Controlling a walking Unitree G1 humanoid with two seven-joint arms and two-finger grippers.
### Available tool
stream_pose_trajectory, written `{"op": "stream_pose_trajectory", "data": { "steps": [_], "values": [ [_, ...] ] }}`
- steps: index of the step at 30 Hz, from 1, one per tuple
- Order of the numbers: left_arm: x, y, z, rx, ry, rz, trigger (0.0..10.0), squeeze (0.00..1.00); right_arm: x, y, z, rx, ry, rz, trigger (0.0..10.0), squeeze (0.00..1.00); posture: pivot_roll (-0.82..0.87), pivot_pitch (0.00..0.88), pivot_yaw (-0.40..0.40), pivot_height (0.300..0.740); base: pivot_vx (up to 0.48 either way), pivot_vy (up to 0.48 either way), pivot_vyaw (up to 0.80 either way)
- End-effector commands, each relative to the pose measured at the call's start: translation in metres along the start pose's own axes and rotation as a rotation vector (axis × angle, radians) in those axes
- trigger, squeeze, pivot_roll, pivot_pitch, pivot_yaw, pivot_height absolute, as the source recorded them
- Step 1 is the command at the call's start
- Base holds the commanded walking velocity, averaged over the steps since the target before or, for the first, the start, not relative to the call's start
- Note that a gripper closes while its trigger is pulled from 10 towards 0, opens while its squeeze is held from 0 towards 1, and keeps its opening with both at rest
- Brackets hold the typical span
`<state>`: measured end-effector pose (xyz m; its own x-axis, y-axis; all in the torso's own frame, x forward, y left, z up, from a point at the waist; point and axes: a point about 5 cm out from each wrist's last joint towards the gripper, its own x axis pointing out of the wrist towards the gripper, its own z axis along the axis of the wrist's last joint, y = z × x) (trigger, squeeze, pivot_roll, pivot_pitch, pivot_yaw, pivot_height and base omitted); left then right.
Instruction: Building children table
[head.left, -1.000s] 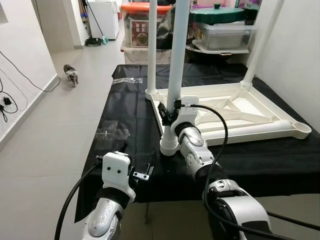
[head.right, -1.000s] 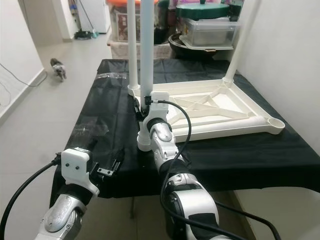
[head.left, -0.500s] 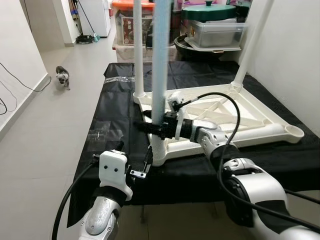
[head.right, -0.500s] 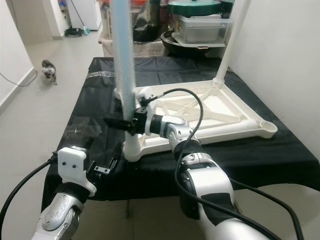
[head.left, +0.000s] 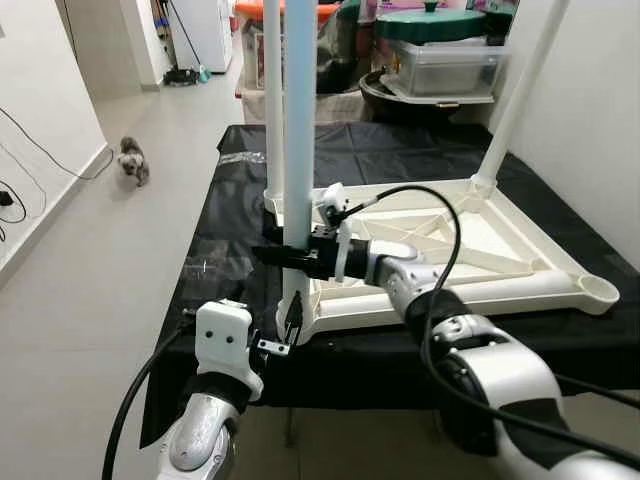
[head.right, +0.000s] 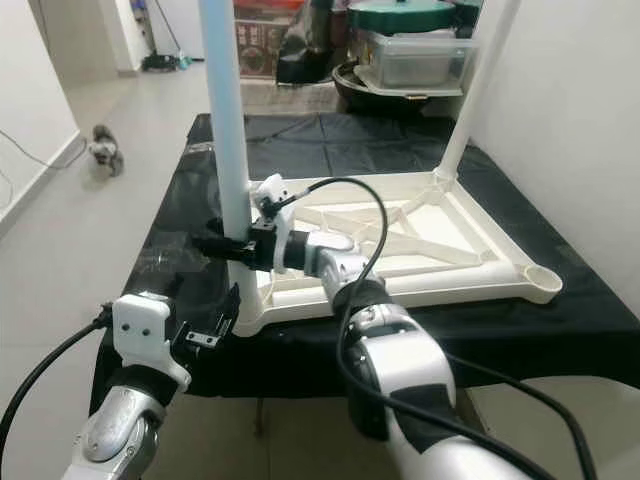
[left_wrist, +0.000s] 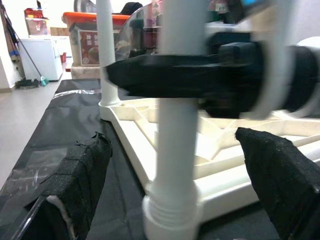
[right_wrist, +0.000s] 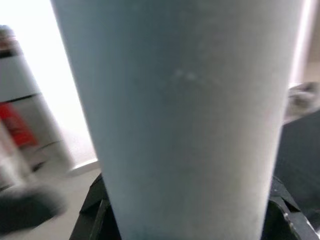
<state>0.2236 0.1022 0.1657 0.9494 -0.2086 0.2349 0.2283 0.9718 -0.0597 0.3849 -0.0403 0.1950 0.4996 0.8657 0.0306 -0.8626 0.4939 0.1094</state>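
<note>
A white children's table (head.left: 520, 262) lies upside down on a black-covered table (head.left: 230, 230). Three white legs stand up from it: a rear-left leg (head.left: 272, 100), a far-right leg (head.left: 525, 85) and a near-left leg (head.left: 298, 120). My right gripper (head.left: 285, 255) is shut on the near-left leg a little above its base, and that leg (right_wrist: 185, 125) looms close in the right wrist view. My left gripper (head.left: 290, 322) is open just in front of the leg's base collar (left_wrist: 172, 215), with one finger (left_wrist: 75, 175) on each side. The front-right corner socket (head.left: 598, 290) holds no leg.
A small dog (head.left: 131, 160) stands on the floor at the far left. Storage boxes (head.left: 445, 65) are stacked behind the table. A white wall (head.left: 600, 120) runs close along the right. Cables (head.left: 25, 190) trail along the left wall.
My right forearm has swung from in front of the leg round to its right side, gripper still on the leg. The left gripper has barely moved. The camera has shifted.
</note>
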Motion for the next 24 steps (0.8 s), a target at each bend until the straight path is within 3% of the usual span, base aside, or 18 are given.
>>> {"op": "stream_pose_trajectory", "data": {
  "steps": [1, 3, 4, 6, 7, 8, 9, 11, 12, 16, 19, 20, 21, 23, 24],
  "values": [
    [-0.001, 0.000, -0.001, 0.010, 0.005, 0.002, 10.0, 0.00, -0.016, -0.029, -0.007, 0.068, -0.044, -0.479, 0.0, 0.00, 0.03, 0.000, -0.054, 0.740, 0.000, 0.000, 0.00],
    [-0.001, 0.000, -0.001, 0.010, 0.005, 0.002, 10.0, 0.00, -0.016, -0.029, -0.007, 0.068, -0.044, -0.479, 0.0, 0.00, 0.03, 0.000, -0.054, 0.740, 0.000, 0.000, 0.00],
    [-0.001, 0.000, -0.001, 0.010, 0.006, 0.002, 10.0, 0.00, -0.027, -0.040, -0.009, 0.068, -0.041, -0.691, 0.0, 0.00, 0.02, 0.000, -0.052, 0.740, 0.000, 0.000, 0.00],
    [-0.001, 0.000, -0.001, 0.010, 0.006, 0.002, 10.0, 0.00, -0.027, -0.040, -0.009, 0.068, -0.041, -0.691, 0.0, 0.00, 0.02, 0.000, -0.052, 0.740, 0.000, 0.000, 0.00],
    [-0.001, 0.000, -0.002, 0.010, 0.009, 0.001, 10.0, 0.00, -0.043, -0.051, -0.013, 0.063, -0.040, -0.906, 0.0, 0.00, 0.02, 0.000, -0.052, 0.740, 0.000, 0.000, 0.00],
    [-0.001, 0.000, -0.002, 0.010, 0.009, 0.001, 10.0, 0.00, -0.043, -0.051, -0.013, 0.063, -0.040, -0.906, 0.0, 0.00, 0.02, 0.000, -0.052, 0.740, 0.000, 0.000, 0.00],
    [-0.001, 0.000, -0.002, 0.009, 0.010, -0.001, 10.0, 0.00, -0.055, -0.056, -0.020, 0.111, -0.055, -1.067, 0.0, 0.00, 0.02, 0.000, -0.054, 0.740, 0.000, 0.000, 0.00],
    [-0.001, 0.000, -0.002, 0.009, 0.010, -0.001, 10.0, 0.00, -0.055, -0.056, -0.020, 0.111, -0.055, -1.067, 0.0, 0.00, 0.02, 0.000, -0.054, 0.740, 0.000, 0.000, 0.00],
    [-0.001, 0.000, -0.002, 0.008, 0.011, -0.002, 10.0, 0.00, -0.060, -0.056, -0.026, 0.153, -0.072, -1.164, 0.0, 0.00, 0.02, 0.000, -0.054, 0.740, 0.000, 0.000, 0.00],
    [-0.002, -0.001, -0.003, 0.007, 0.013, -0.004, 10.0, 0.00, -0.059, -0.047, -0.033, 0.185, -0.102, -1.262, 0.0, 0.00, 0.01, 0.000, -0.049, 0.740, 0.000, 0.000, 0.00],
    [-0.002, -0.001, -0.002, 0.006, 0.014, -0.005, 10.0, 0.00, -0.047, -0.036, -0.038, 0.182, -0.094, -1.225, 0.0, 0.00, 0.01, 0.000, -0.048, 0.740, 0.000, 0.000, 0.00],
    [-0.002, -0.002, -0.002, 0.006, 0.013, -0.006, 10.0, 0.00, -0.036, -0.029, -0.038, 0.185, -0.097, -1.133, 10.0, 0.00, 0.01, 0.000, -0.055, 0.740, 0.000, 0.000, 0.00],
    [-0.001, -0.003, -0.002, 0.007, 0.013, -0.007, 10.0, 0.00, -0.025, -0.023, -0.037, 0.179, -0.106, -1.015, 10.0, 0.00, 0.01, 0.000, -0.055, 0.740, 0.000, 0.000, 0.00],
    [-0.001, -0.003, -0.002, 0.008, 0.012, -0.007, 10.0, 0.00, -0.014, -0.015, -0.035, 0.165, -0.116, -0.918, 10.0, 0.00, 0.01, 0.000, -0.055, 0.740, 0.000, 0.000, 0.00],
    [-0.001, -0.003, -0.002, 0.007, 0.012, -0.007, 10.0, 0.00, -0.010, -0.013, -0.032, 0.153, -0.127, -0.866, 10.0, 1.00, -0.03, 0.000, -0.049, 0.740, 0.000, 0.000, 0.00]
  ]
}}
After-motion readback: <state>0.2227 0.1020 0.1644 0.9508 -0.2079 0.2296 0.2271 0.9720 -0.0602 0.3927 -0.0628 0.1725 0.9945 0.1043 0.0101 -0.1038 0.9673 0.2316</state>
